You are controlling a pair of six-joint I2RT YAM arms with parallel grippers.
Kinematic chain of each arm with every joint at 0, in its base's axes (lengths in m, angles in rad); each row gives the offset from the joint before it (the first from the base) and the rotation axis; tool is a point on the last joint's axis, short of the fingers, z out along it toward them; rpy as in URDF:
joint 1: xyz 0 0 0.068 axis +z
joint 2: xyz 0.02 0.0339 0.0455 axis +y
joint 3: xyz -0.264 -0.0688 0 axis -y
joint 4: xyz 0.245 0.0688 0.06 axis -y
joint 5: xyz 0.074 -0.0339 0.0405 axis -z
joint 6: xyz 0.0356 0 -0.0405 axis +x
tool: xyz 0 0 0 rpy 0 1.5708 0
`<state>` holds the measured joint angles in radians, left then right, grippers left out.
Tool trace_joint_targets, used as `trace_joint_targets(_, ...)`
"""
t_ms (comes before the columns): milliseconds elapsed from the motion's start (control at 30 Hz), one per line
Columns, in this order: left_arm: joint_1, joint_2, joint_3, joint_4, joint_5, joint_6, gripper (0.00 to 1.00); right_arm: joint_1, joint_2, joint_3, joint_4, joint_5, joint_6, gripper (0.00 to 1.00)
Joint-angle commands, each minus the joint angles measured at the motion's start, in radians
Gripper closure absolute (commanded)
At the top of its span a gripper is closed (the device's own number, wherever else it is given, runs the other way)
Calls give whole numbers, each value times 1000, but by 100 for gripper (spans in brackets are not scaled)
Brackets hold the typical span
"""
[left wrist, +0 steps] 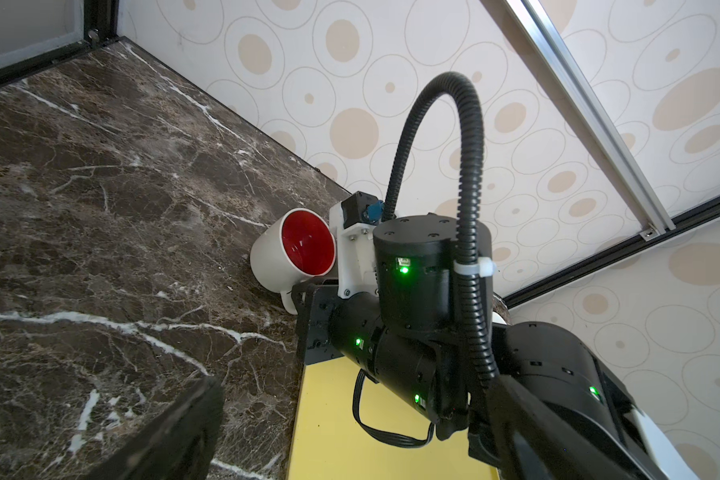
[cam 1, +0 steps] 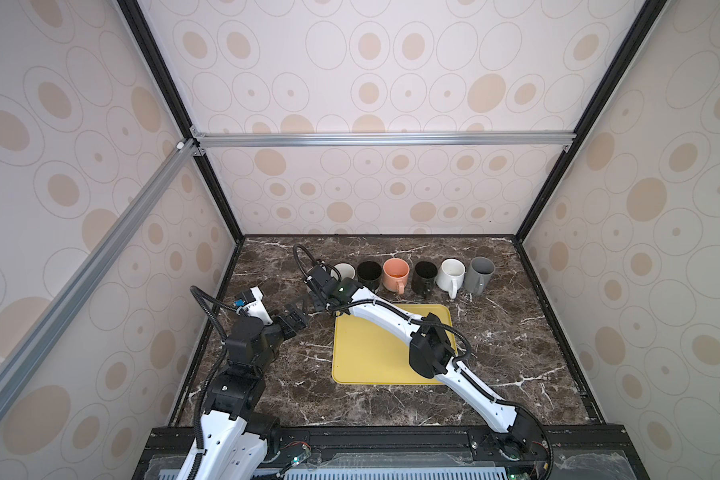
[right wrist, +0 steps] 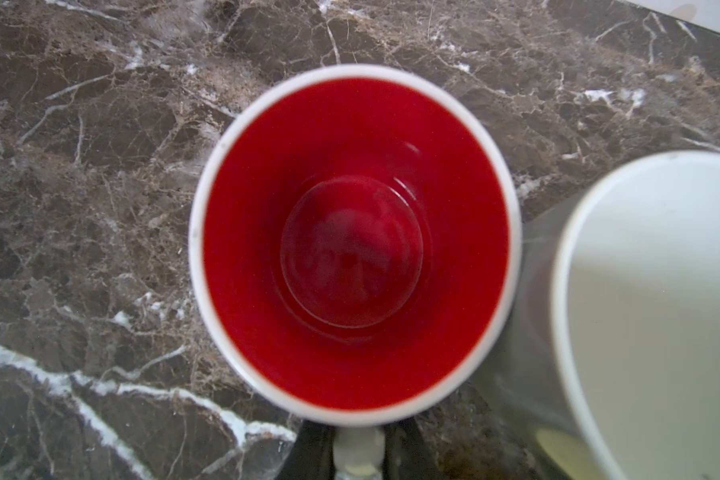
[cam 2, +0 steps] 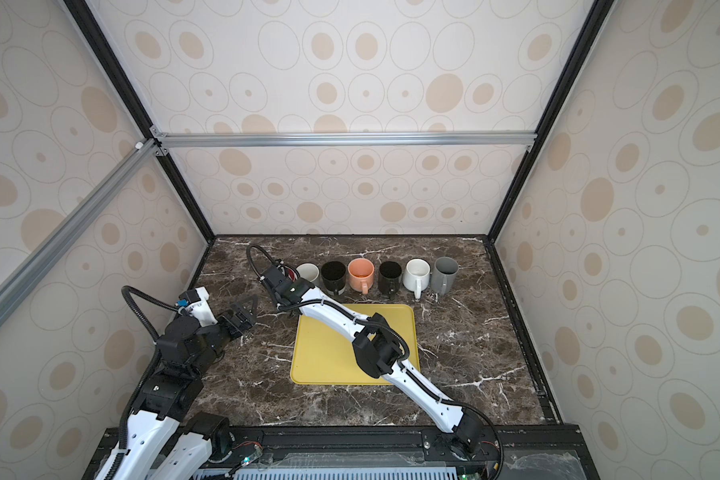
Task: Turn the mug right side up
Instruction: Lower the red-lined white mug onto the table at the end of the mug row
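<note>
Fingers (right wrist: pixel 314 455) clamp the handle (right wrist: pixel 358 455) of the upright red-lined mug (right wrist: pixel 354 245).

White mug (right wrist: pixel 354 245) red inside, yellow mat (cam 1: pixel 366 357), brown white-veined marble tabletop (cam 1: pixel 516 332)

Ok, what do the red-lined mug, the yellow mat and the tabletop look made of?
The red-lined mug looks like glazed ceramic: glossy red inside with reflections, thick white rim. The yellow mat is probably silicone or soft plastic: matte, thin, rounded corners. The tabletop has a brown marble look with white veins; whether it is real stone or printed laminate, I cannot tell.
</note>
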<state>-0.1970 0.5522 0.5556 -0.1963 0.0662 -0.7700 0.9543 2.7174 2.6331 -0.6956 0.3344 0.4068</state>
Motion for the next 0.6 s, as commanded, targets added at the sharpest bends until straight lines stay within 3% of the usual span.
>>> trace_joint_targets(0, 7, -15, -3, 12, 6, -1, 0, 0, 2, 44, 16, 33, 13, 77)
trace_joint_targets(367, 7, -34, -3, -2, 0, 3, 0, 1, -7, 36, 10, 13, 26, 72)
trace_joint_targets(567, 7, -26, 0, 9, 1, 8, 0, 7, -102, -71, 63, -12, 17, 71)
